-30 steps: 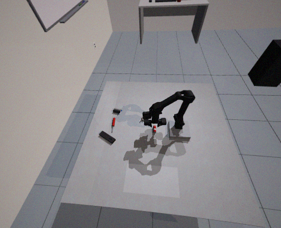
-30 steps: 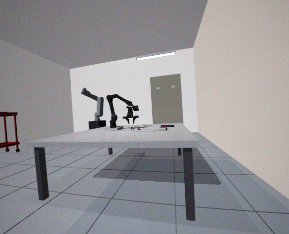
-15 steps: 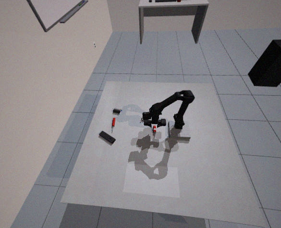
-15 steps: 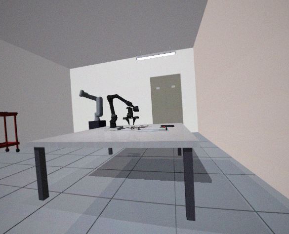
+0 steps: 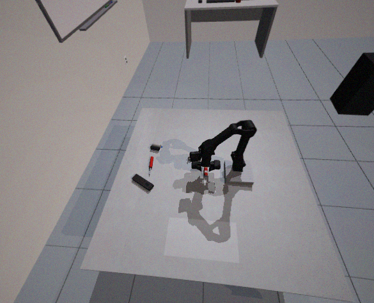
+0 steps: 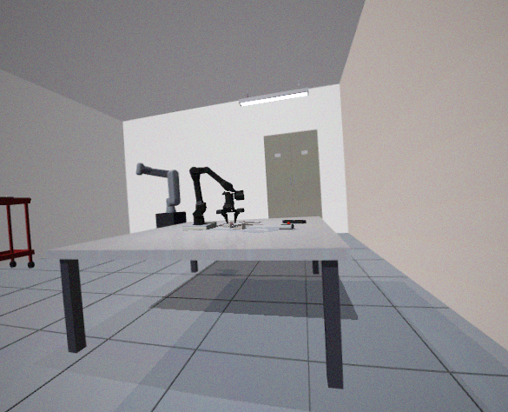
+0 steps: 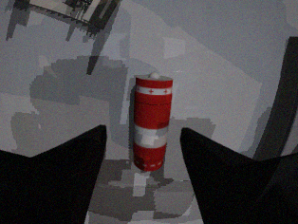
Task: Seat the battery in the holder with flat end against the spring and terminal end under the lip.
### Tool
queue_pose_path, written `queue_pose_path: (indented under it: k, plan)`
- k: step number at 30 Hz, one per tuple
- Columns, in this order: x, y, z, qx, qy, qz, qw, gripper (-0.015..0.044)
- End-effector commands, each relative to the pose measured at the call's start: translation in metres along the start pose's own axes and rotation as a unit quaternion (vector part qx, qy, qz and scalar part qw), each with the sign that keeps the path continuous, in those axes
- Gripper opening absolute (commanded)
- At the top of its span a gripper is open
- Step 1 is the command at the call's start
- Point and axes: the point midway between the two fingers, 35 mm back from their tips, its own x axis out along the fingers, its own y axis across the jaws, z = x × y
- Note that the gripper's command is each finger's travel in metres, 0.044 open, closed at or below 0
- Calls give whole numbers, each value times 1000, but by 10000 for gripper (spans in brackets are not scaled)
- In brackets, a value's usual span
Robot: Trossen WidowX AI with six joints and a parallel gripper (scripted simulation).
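The red battery (image 7: 153, 114) (image 5: 206, 170) with white bands lies on its side on the table. In the wrist view its terminal nub points up the picture and its flat end points down. My gripper (image 7: 144, 132) (image 6: 231, 221) is open and points down over the battery, with one fingertip on each side and a gap to both. The holder (image 7: 103, 19) is at the top left of the wrist view, cut off by the edge, apart from the battery; its spring and lip cannot be told clearly. In the top view the arm hides most of the holder.
A red screwdriver (image 5: 151, 162), a black oblong case (image 5: 142, 182) and a dark cylinder (image 5: 155, 147) lie toward the table's left side. The arm's base stands on a plate (image 5: 243, 178) to the right of the battery. A dark edge (image 7: 284, 95) runs down the right of the wrist view.
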Motion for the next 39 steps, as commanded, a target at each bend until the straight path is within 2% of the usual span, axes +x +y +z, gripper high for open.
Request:
queue_pose_path:
  k: [1,10,14,22,28,34,39]
  plan:
    - [10,-4,0,-1,0,-6,1000,248]
    - [21,-5,1,0,0,-6,1000,248]
    - [21,-5,1,0,0,-6,1000,143]
    - [21,-5,1,0,0,-6,1000,90]
    - [20,-5,1,0,0,-6,1000,86]
    - [-23,-4,0,0,0,-6,1000,86]
    - [-29,-4,1,0,0,-6,1000,86]
